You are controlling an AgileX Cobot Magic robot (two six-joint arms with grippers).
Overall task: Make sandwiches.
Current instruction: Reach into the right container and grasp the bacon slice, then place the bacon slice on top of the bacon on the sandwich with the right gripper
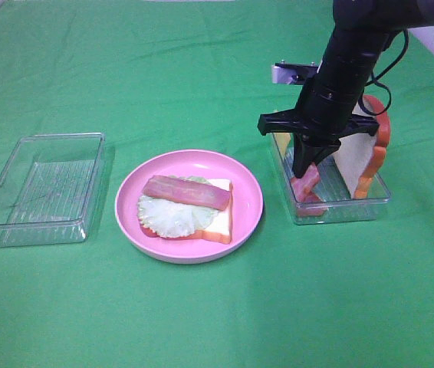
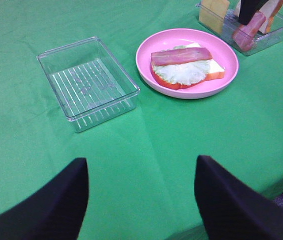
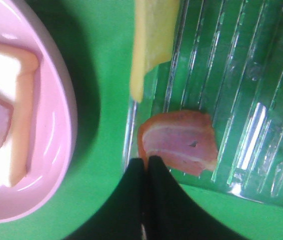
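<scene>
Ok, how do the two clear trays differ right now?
The left tray holds nothing; the right tray holds a bread slice, cheese and a bacon strip. The right gripper reaches into the right tray, jaws shut on that bacon; no gripper is at the left tray. Both are clear, ribbed, rectangular, on the green cloth.

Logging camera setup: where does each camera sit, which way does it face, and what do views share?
Exterior high: high off the arms, facing down on the green table; shows the right arm, right gripper in the right tray.
Left wrist: on the left arm, looking low across the table at the empty tray and pink plate; left gripper, open, in the foreground.
Right wrist: on the right arm, looking straight down at a bacon strip in that tray; its shut fingertips show.
Shared: all three see the plate and the right tray.
</scene>
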